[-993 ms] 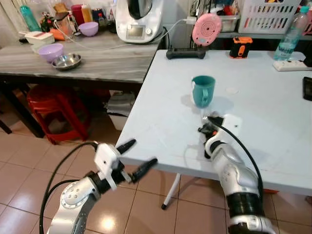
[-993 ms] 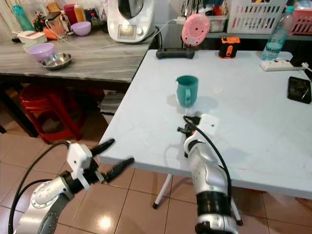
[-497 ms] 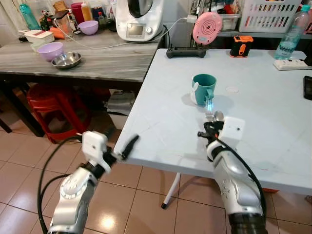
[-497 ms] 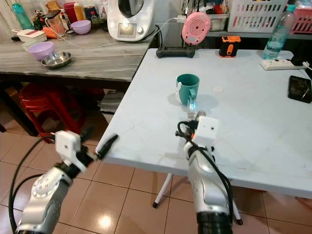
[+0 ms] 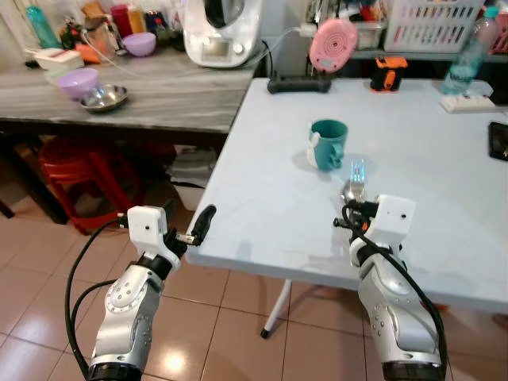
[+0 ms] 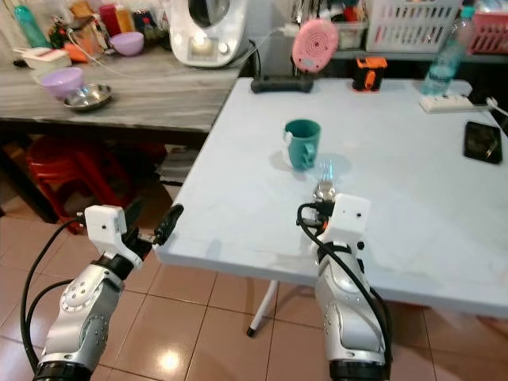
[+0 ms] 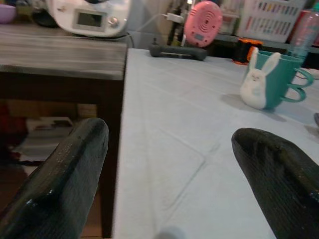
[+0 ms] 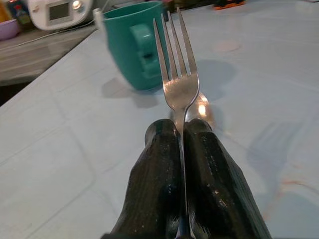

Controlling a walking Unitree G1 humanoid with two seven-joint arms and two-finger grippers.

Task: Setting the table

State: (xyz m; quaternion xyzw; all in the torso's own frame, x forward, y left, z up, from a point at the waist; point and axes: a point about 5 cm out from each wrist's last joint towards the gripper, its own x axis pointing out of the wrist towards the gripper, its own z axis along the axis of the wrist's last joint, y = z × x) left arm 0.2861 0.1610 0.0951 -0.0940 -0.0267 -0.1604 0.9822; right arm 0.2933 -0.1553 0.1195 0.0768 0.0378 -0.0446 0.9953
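A teal mug (image 5: pixel 327 144) with a white bunny on its side stands upright mid-table on the pale blue table (image 5: pixel 262 198). My right gripper (image 5: pixel 354 210) hovers just in front of the mug, shut on the handle of a silver fork (image 5: pixel 355 181). In the right wrist view the fork (image 8: pixel 177 74) sticks out between the pressed-together fingers (image 8: pixel 159 164), tines towards the mug (image 8: pixel 133 47). My left gripper (image 6: pixel 151 221) is open at the table's near left corner, holding nothing. The left wrist view looks across the tabletop to the mug (image 7: pixel 271 79).
A grey counter (image 5: pixel 159 95) to the left carries a purple bowl (image 5: pixel 78 82), a steel bowl (image 5: pixel 105 97) and a white appliance (image 5: pixel 218 32). At the table's far edge are a pink disc (image 5: pixel 333 44), an orange device (image 5: pixel 385 73) and a bottle (image 5: pixel 464 55). Red stools (image 5: pixel 83 178) stand under the counter.
My right gripper has lifted off the table with the fork, which now stands up before the mug. My left arm has moved forward to the table's near left corner.
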